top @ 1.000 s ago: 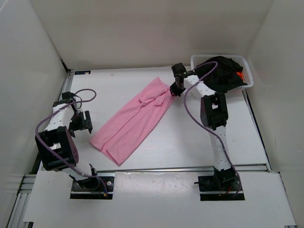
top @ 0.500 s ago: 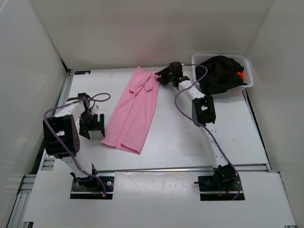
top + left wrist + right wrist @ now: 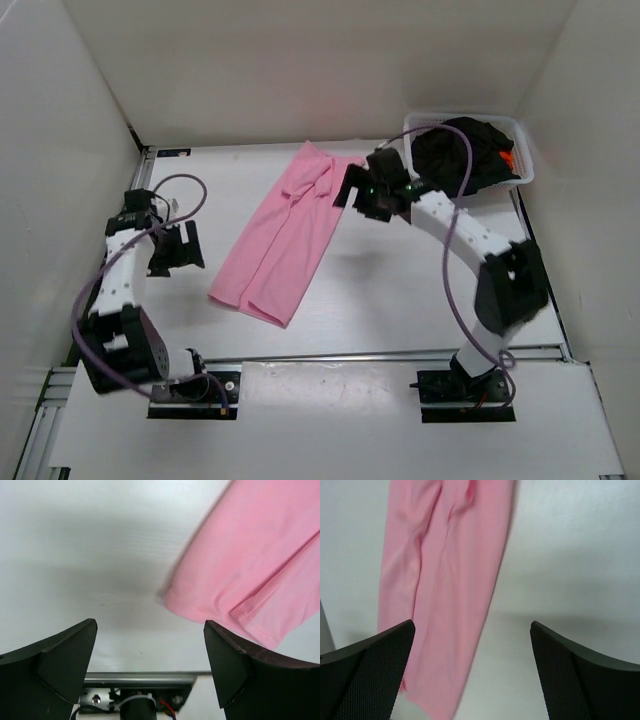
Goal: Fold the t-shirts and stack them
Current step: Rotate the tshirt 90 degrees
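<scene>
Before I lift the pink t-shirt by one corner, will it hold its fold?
Probably not: the pink t-shirt lies limp, with soft creases along its length, so the folded layers would likely hang and spread. It looks thin and light; a push would probably bunch it on the table rather than slide it whole.

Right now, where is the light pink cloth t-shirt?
In the top view, the light pink cloth t-shirt lies flat on the white table left of centre, between the left tool and the right tool.
</scene>
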Tool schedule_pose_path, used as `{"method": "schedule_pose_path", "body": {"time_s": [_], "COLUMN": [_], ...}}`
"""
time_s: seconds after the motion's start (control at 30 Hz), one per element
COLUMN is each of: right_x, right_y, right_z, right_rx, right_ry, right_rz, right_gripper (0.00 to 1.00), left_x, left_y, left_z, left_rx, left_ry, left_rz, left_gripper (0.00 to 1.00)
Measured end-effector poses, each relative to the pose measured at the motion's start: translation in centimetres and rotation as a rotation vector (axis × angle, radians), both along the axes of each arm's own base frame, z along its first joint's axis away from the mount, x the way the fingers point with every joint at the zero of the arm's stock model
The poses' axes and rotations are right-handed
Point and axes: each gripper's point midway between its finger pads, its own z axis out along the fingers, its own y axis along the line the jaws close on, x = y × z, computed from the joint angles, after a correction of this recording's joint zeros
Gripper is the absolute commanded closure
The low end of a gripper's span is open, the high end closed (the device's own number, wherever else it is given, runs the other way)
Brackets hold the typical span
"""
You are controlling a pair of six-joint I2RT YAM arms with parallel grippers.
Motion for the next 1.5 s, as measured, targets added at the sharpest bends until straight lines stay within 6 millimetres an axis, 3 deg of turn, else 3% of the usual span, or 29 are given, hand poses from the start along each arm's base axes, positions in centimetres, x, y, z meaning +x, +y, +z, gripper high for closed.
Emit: {"method": "schedule_pose_path", "body": {"time_s": [0.07,0.13,0.2,0.3,0.33,0.4,0.53,0.7,0.8,1.0,1.13,1.17,1.23,1.3,1.37,1.5], "right_x": [-5.6,-10.5,-13.7,-18.0,-19.8,-23.2,-26.8,-28.9,-28.7,-27.2,-26.7,-26.6,-26.6,-26.6,-26.5,-26.5], "right_y": [1.1,1.3,0.3,-0.2,0.2,1.9,6.7,11.2,13.0,16.2,17.0,17.0,16.9,16.9,16.6,16.2], "right_z": [0.7,-0.2,-2.5,-6.9,-8.1,-9.5,-10.5,-12.1,-12.1,-11.9,-12.4,-12.6,-13.0,-13.3,-13.5,-13.7], "right_rx": [-0.043,-0.061,-0.081,-0.098,-0.094,-0.073,0.005,0.094,0.153,0.243,0.269,0.268,0.264,0.261,0.255,0.241], "right_ry": [-0.026,0.006,0.079,0.228,0.278,0.357,0.448,0.561,0.593,0.63,0.654,0.66,0.674,0.68,0.685,0.686], "right_rz": [0.089,0.164,0.183,0.188,0.199,0.236,0.255,0.193,0.127,0.037,-0.01,-0.021,-0.042,-0.048,-0.059,-0.033], "right_gripper": [0.0,0.0,0.02,0.07,0.07,0.2,0.26,0.24,0.26,0.3,0.52,0.65,0.74,0.91,1.0,1.0], "left_x": [0.0,-0.5,-1.4,-3.2,-3.9,-4.8,-5.6,-6.3,-7.0,-7.9,-8.4,-8.6,-8.7,-8.9,-9.2,-9.7], "left_y": [1.0,1.2,1.1,0.9,0.9,0.8,1.1,2.2,2.9,4.7,5.2,5.3,5.3,5.3,5.2,4.3], "left_z": [2.6,4.9,5.9,5.5,5.3,5.4,6.3,5.9,5.6,6.8,7.8,8.1,8.4,8.2,7.5,5.8], "left_rx": [0.034,0.059,0.073,0.085,0.089,0.101,0.133,0.188,0.222,0.328,0.37,0.378,0.386,0.388,0.382,0.33], "left_ry": [-0.121,-0.216,-0.259,-0.256,-0.25,-0.257,-0.295,-0.276,-0.263,-0.305,-0.352,-0.364,-0.383,-0.388,-0.366,-0.292], "left_rz": [0.037,0.05,0.052,0.059,0.063,0.067,0.081,0.112,0.136,0.196,0.221,0.226,0.231,0.233,0.228,0.198], "left_gripper": [0.01,0.01,0.01,0.01,0.01,0.01,0.01,0.01,0.01,0.01,0.01,0.01,0.01,0.01,0.01,0.01]}}
